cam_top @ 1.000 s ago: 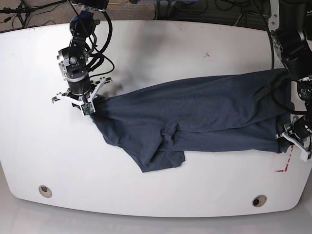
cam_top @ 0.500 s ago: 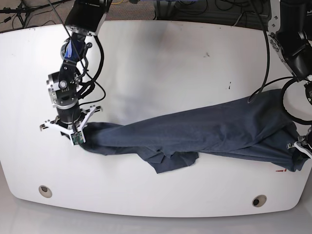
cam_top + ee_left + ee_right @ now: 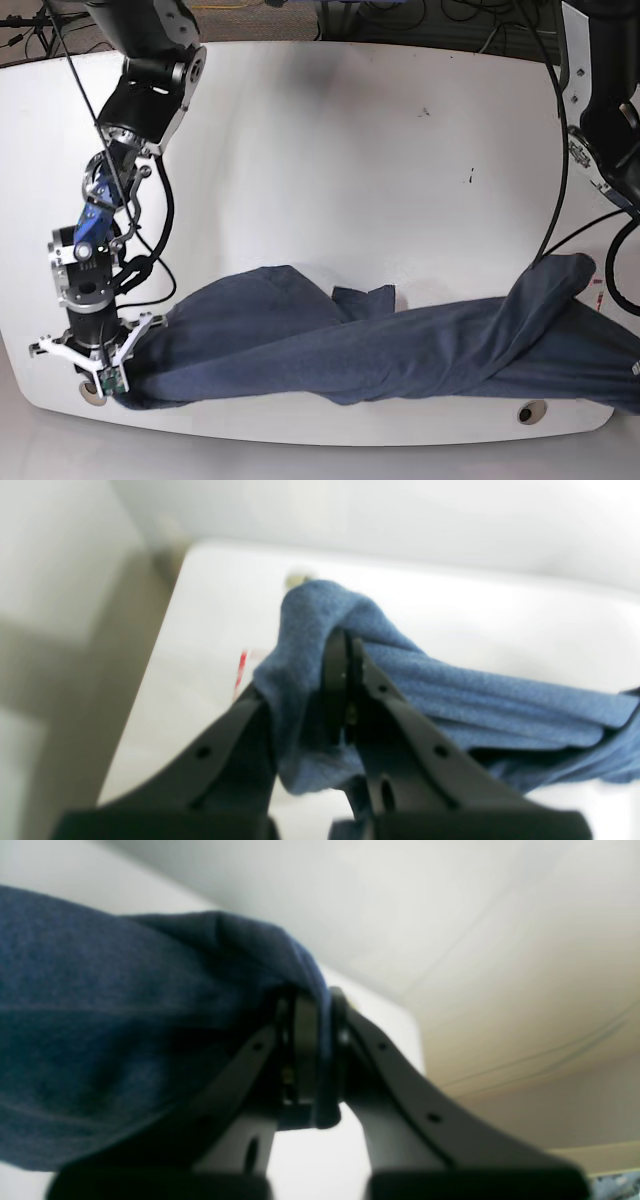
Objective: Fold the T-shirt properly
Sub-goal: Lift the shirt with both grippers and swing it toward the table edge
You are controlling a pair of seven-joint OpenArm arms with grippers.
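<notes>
Gripping the T-shirt [image 3: 380, 350] with both grippers, right gripper [image 3: 312, 1050] and left gripper [image 3: 345, 680] clamped on cloth | shirt stretched in the air above the table [image 3: 330, 150] | we are swinging it through the air.

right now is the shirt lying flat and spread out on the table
No, the T-shirt is held up in the air between both grippers.

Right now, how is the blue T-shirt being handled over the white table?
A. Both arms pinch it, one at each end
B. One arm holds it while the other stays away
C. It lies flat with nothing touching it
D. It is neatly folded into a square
A: the T-shirt stretches in the air above the table, with the right fingers and the left fingers each pinching cloth.
</notes>
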